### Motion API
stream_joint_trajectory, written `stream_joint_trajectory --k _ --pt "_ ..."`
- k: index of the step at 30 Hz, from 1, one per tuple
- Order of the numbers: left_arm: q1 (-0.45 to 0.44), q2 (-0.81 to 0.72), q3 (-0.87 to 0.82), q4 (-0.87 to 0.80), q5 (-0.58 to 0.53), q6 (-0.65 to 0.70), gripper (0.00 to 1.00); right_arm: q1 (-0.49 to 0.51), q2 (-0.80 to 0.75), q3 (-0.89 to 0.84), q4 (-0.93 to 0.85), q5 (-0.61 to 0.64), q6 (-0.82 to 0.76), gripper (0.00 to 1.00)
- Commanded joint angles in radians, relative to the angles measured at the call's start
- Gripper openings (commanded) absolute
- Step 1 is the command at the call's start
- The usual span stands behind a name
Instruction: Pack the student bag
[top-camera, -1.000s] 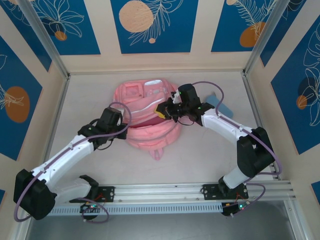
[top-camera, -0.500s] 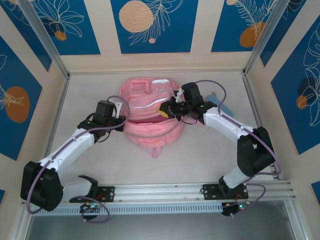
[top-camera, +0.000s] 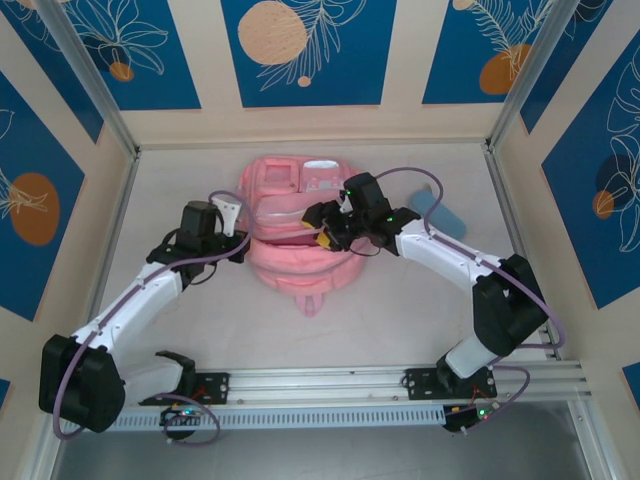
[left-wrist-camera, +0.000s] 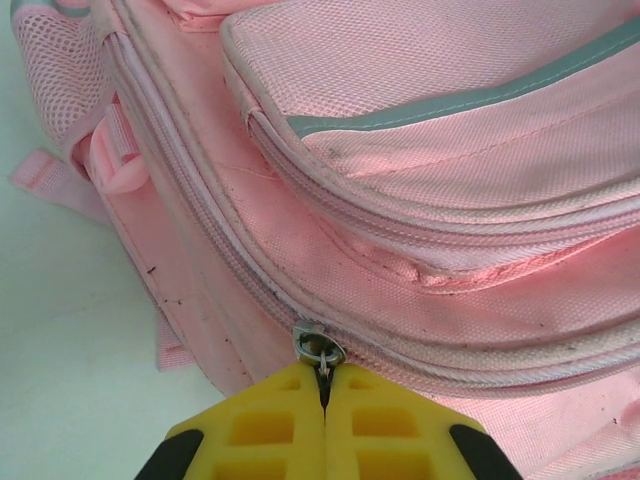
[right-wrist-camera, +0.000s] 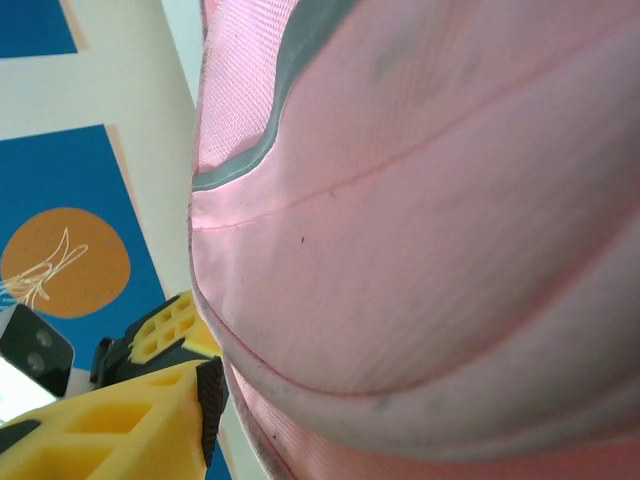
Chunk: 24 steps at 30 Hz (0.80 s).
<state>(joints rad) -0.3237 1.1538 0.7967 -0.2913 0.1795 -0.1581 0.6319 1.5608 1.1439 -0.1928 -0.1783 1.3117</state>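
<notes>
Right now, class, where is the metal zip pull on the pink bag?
In the left wrist view the zip pull sits bottom centre, pinched in the left gripper, on the zip along the student bag's side.

One student bag (top-camera: 300, 275), one pencil case (top-camera: 445, 213), one left pincer (left-wrist-camera: 323, 405), one right pincer (top-camera: 322, 236).

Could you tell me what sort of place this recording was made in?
Most likely a robot test cell, not a home or classroom: a table boxed in by blue patterned wall panels on aluminium posts, with a left arm and right arm bolted to a rail at its near edge.
</notes>
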Motion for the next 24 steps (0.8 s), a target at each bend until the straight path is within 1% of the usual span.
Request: stream_joint_trajectory --k 1,4,5,7,8,10,12,14,18,21,24 --pt "-0.001 -0.029 -0.002 0.067 0.071 -0.011 0.00 0.045 0.023 0.075 -0.048 0.104 0.095 0.58" --pt "-0.003 -0.026 -0.007 0.071 0.064 -0.013 0.00 0.073 0.046 0.114 -0.085 0.133 0.111 0.57" --pt "-0.003 -0.027 -0.010 0.075 0.064 -0.012 0.00 0.078 0.054 0.124 -0.093 0.135 0.112 0.55" --pt "-0.003 -0.028 -0.013 0.074 0.050 -0.014 0.00 0.081 0.068 0.138 -0.112 0.137 0.112 0.45" --pt "-0.003 -0.029 -0.013 0.071 0.031 -0.015 0.00 0.081 0.070 0.140 -0.117 0.137 0.109 0.38" --pt "-0.003 -0.032 -0.011 0.053 -0.032 -0.023 0.00 0.081 0.069 0.138 -0.124 0.141 0.102 0.26" --pt "-0.003 -0.029 -0.008 0.030 -0.106 -0.024 0.00 0.079 0.061 0.138 -0.136 0.145 0.077 0.18" --pt "-0.003 -0.023 -0.010 0.014 -0.179 -0.027 0.00 0.074 0.051 0.141 -0.146 0.144 0.044 0.13" --pt "0.003 0.007 -0.005 -0.007 -0.295 -0.016 0.00 0.060 0.022 0.143 -0.169 0.127 -0.022 0.07" --pt "0.016 0.056 0.019 -0.014 -0.301 -0.002 0.00 0.050 0.006 0.133 -0.169 0.100 -0.051 0.06" --pt "0.032 0.109 0.056 -0.007 -0.273 0.019 0.00 0.041 0.002 0.129 -0.172 0.067 -0.080 0.06"
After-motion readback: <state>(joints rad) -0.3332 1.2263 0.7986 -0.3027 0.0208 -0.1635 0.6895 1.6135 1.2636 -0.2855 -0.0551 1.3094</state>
